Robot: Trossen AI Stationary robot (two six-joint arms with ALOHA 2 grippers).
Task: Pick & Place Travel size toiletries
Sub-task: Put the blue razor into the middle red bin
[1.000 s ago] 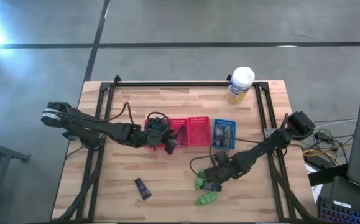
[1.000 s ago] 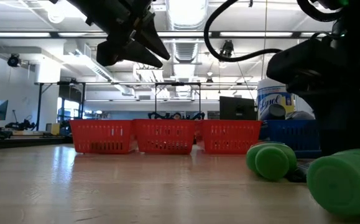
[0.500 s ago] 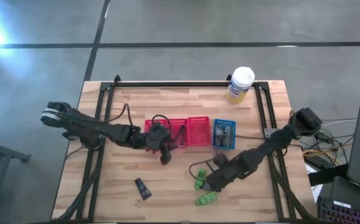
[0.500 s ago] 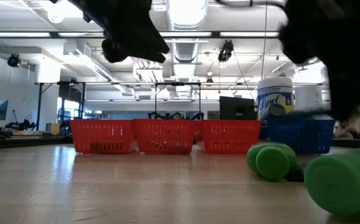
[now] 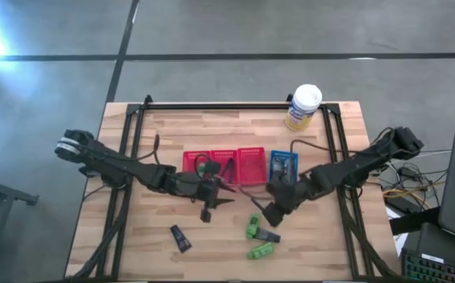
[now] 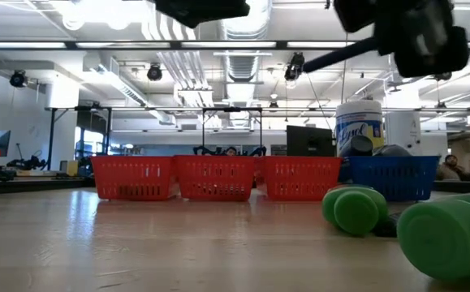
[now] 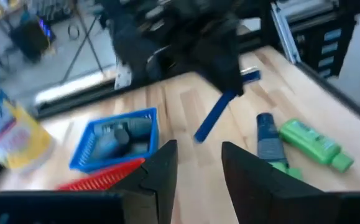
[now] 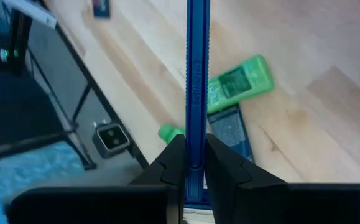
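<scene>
Lifted since before, right claw (image 8: 192, 163) clamps blue razor (image 8: 196, 81) above table (image 5: 164, 134).

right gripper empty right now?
No, the right gripper is shut on a thin blue razor handle, lifted above the green mini tube on the wooden table.

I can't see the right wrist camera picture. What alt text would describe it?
The right gripper is shut on a thin blue razor, held above the wooden table. Below lie two green tubes and a small dark tube.
</scene>
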